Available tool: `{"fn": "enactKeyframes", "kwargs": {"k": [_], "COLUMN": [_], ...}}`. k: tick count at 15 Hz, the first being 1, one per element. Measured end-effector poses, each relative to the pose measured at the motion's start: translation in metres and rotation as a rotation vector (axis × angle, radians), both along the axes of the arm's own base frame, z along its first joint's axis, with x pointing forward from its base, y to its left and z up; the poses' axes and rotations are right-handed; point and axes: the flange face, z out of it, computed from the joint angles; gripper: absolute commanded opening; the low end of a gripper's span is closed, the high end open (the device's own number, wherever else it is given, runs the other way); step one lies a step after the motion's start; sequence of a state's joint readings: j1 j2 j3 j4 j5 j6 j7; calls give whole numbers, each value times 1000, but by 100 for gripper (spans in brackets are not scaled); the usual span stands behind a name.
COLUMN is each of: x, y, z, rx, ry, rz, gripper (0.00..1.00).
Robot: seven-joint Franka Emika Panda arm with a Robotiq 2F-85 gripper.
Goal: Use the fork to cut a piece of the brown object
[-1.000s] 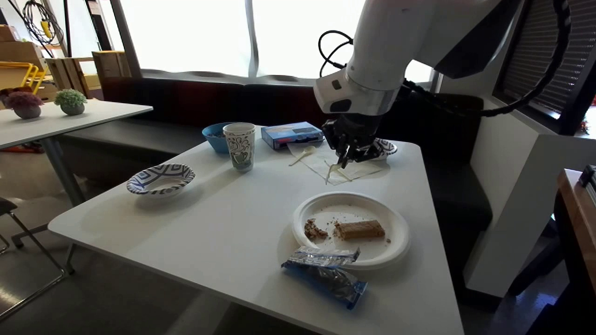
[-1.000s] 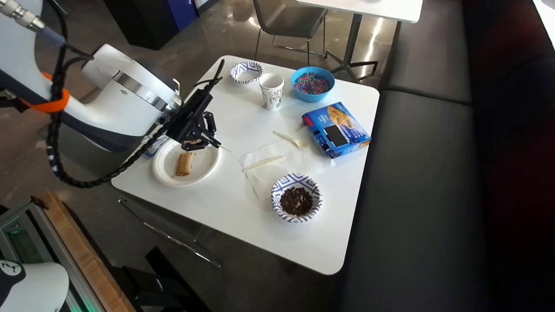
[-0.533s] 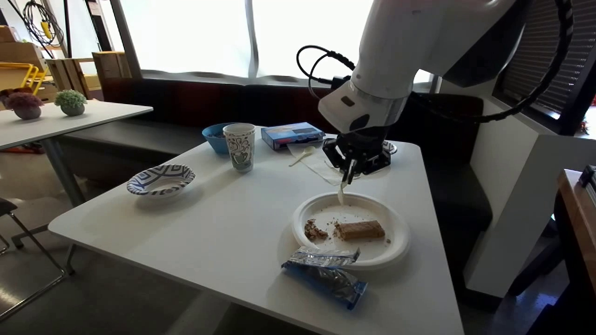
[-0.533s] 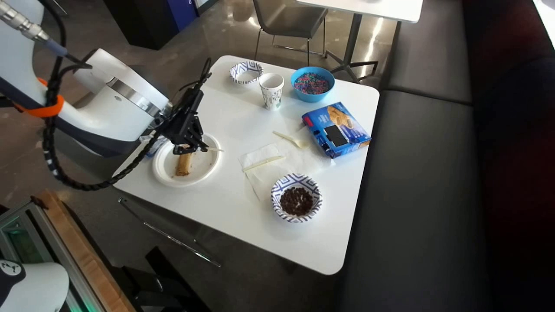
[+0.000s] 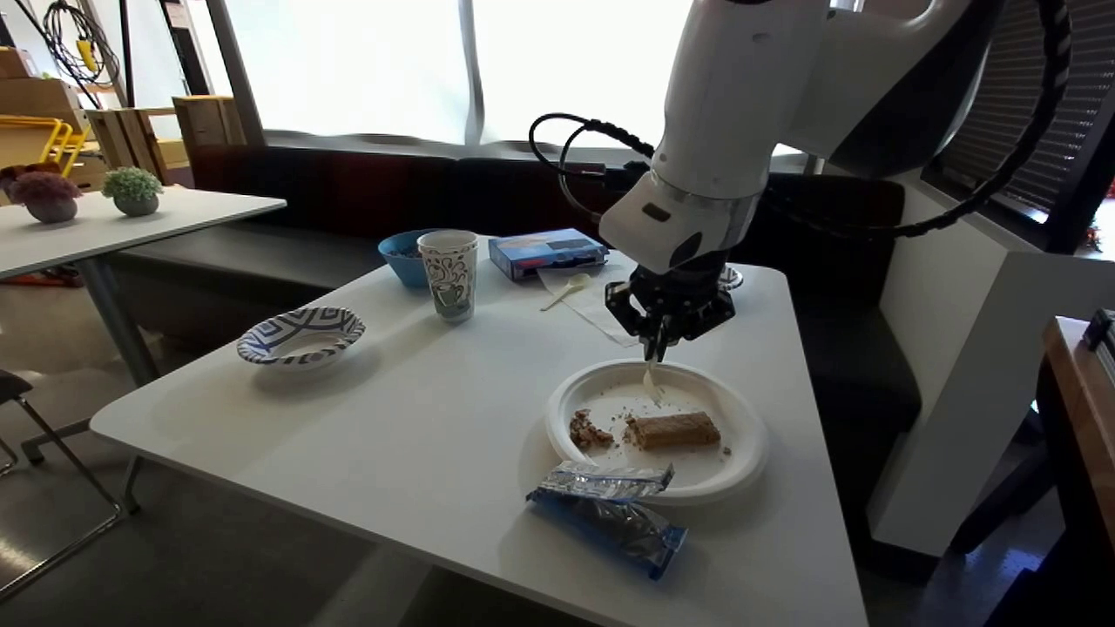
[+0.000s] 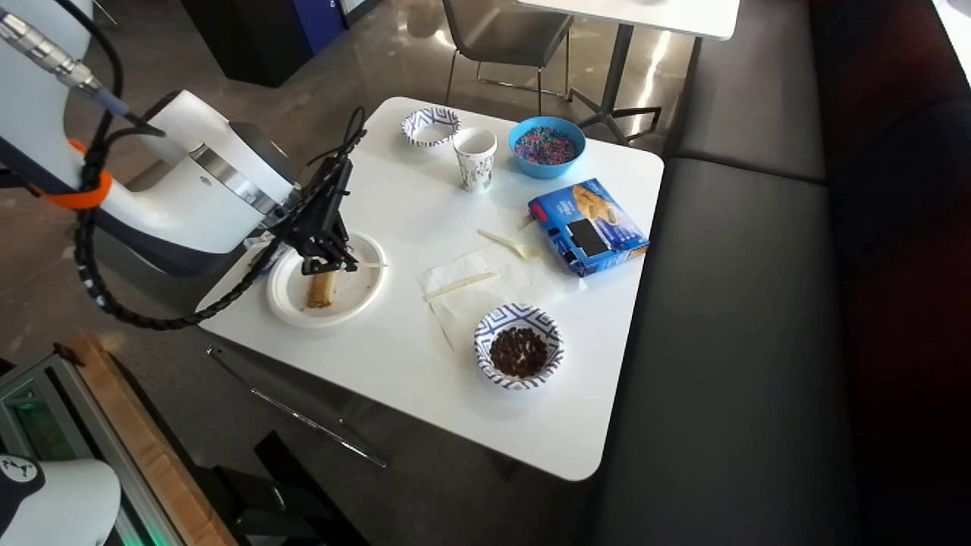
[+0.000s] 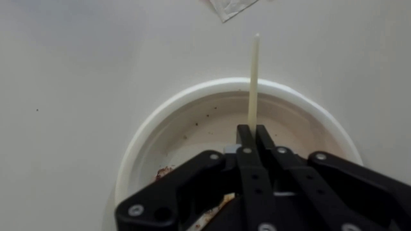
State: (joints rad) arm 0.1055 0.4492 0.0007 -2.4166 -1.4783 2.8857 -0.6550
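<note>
Square up first, press second

Our hand (image 7: 253, 131) is clenched on the fork (image 7: 253, 80), which sticks out beyond it, nearly edge-on in the wrist view; we cannot make out its tines there. In an exterior view the bar (image 5: 675, 430) lies on the plate (image 5: 754, 440), below and right of the frame's centre, with crumbs (image 5: 589, 430) heaped at the bar's left. The fork hangs over the plate, apart from the bar and above it in the frame.

We judge the step to be bringing fork to bar. We should shift toward the bottom of the wrist view, where the bar seems to show, and set the fork's edge across the crumbly end. Then we should press straight down, rocking rather than sawing. The slim plastic may flex or twist in our grip, and the bar may crumble or slide. The plate could skid, so we should push little sideways, clear of the wrapper (image 5: 610, 522) at its lower left.
</note>
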Motion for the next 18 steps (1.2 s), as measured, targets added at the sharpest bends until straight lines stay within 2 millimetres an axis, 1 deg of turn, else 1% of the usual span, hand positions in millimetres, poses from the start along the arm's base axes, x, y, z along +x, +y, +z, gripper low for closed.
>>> {"fn": "enactKeyframes", "kwargs": {"k": [5,7,10,15,18], "x": [-1,-2,-8,-25,-28], "y": [5,6,1,-12,-16], "z": [1,1,-6,-26,-27], "rx": [16,48,85,92,91], "ry": [6,18,54,132,141], "rz": [28,56,99,142,142], "gripper": [2,2,2,2,2]}}
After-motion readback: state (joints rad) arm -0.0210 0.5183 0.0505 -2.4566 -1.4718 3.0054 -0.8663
